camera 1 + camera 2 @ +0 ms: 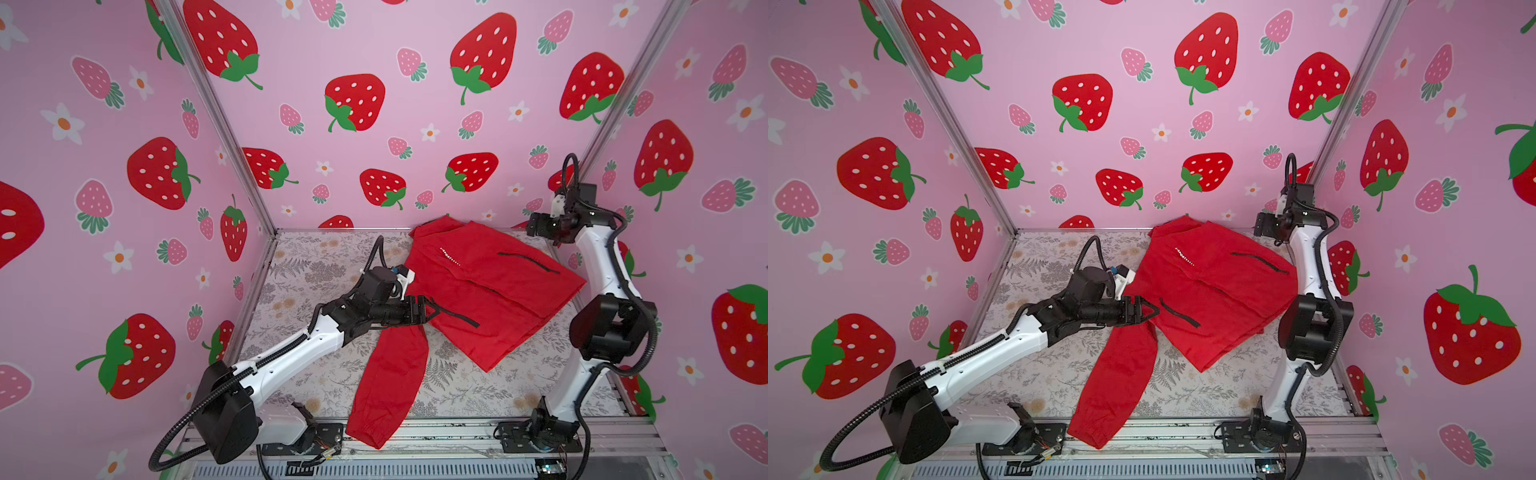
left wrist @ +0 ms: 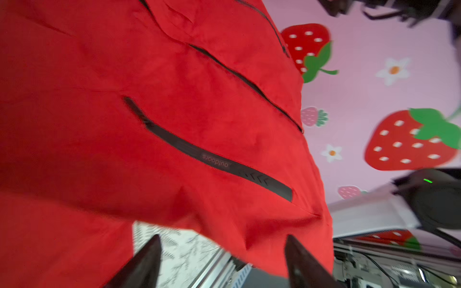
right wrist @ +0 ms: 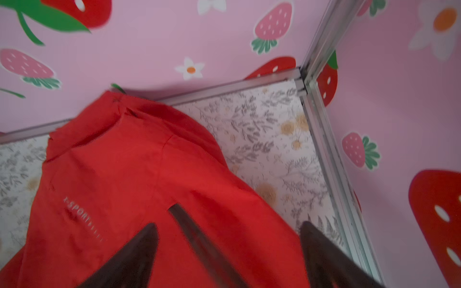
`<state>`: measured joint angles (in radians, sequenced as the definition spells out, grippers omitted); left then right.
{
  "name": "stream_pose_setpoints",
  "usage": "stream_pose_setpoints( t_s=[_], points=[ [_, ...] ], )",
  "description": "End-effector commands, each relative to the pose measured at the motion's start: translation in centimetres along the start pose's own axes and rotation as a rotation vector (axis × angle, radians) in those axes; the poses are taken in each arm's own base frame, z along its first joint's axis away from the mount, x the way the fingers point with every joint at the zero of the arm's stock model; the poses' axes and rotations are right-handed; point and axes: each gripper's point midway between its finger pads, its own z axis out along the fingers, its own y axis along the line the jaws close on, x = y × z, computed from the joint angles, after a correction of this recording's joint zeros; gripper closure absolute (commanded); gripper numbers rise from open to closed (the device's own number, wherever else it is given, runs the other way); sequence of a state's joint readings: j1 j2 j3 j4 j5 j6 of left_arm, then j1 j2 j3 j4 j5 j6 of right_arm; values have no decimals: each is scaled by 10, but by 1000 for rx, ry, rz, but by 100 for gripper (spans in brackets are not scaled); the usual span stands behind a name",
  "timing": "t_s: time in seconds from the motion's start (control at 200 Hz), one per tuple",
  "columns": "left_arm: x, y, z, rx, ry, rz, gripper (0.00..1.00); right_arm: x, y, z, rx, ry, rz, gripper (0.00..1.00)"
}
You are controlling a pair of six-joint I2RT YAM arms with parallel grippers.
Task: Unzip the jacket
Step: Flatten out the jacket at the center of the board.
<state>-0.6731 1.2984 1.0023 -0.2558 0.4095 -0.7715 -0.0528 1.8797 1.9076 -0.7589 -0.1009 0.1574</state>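
Red jacket [image 1: 490, 291] spread on flowered table [image 1: 316, 266], one sleeve trailing to the front edge | my left gripper [image 1: 433, 309] released, empty, at jacket's side edge near a pocket zip [image 1: 457, 316] | my right gripper [image 3: 229, 225] released, empty, above the jacket's other side.

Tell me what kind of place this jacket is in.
Likely a robot test booth: strawberry-print walls on aluminium frame posts, a floral tabletop, and a left arm and right arm bolted to a front rail.
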Motion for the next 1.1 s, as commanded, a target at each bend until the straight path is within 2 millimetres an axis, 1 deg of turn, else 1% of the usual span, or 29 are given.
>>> stream_pose_setpoints(
  t_s=[0.0, 0.015, 0.065, 0.095, 0.1, 0.105, 0.12, 0.16, 0.165, 0.2, 0.205, 0.275, 0.315, 0.4, 0.485, 0.525, 0.57, 0.665, 0.776, 0.826, 0.961, 0.991, 1.091],
  points=[
    [-19, 67, -49, -207, -138, -76, 1, 9, 36, -35, -84, -64, -65, 2],
    [-22, 75, -54, -220, -154, -94, 1, 12, 42, -35, -110, -62, -73, 2],
    [-28, 99, -65, -262, -191, -145, 1, 28, 71, -36, -229, -43, -115, 4],
    [-29, 111, -67, -283, -197, -172, 1, 39, 90, -37, -300, -29, -144, 4],
    [-30, 113, -67, -286, -197, -177, 1, 39, 90, -37, -300, -29, -144, 4],
    [-30, 115, -66, -290, -196, -181, 1, 44, 95, -36, -319, -23, -151, 5],
    [-29, 119, -66, -298, -192, -187, 1, 51, 103, -36, -345, -13, -161, 5],
    [-28, 131, -61, -328, -176, -197, 0, 66, 118, -35, -389, 8, -179, 6],
    [-27, 132, -60, -332, -172, -197, 0, 71, 122, -35, -398, 15, -182, 6],
    [-23, 138, -52, -336, -142, -191, 4, 85, 133, -35, -427, 33, -193, 6],
    [-23, 138, -51, -334, -137, -189, 5, 89, 136, -35, -435, 40, -195, 6],
    [-13, 144, -31, -311, -66, -145, 11, 114, 148, -34, -478, 67, -178, 6],
    [-6, 149, -21, -319, -22, -106, 12, 126, 151, -34, -501, 82, -155, 6],
    [9, 164, 0, -378, 73, -15, 15, 142, 148, -31, -498, 104, -133, 6],
    [16, 185, 11, -473, 139, 2, 19, 153, 147, -28, -508, 133, -132, 6],
    [15, 191, 15, -489, 146, 3, 20, 157, 149, -27, -521, 146, -133, 6],
    [14, 193, 23, -476, 144, 15, 21, 160, 150, -27, -535, 156, -140, 6],
    [16, 194, 38, -436, 183, 40, 26, 165, 151, -26, -544, 174, -144, 6],
    [27, 208, 45, -475, 272, 33, 33, 167, 149, -26, -546, 182, -144, 7],
    [33, 209, 50, -459, 301, 30, 37, 170, 148, -26, -546, 185, -144, 7],
    [48, 206, 61, -382, 353, 11, 51, 175, 143, -18, -538, 199, -121, 7],
    [50, 205, 63, -364, 358, 7, 57, 176, 142, -17, -540, 203, -114, 7],
    [59, 206, 68, -339, 383, -6, 70, 175, 142, -15, -552, 201, -101, 7]
  ],
)
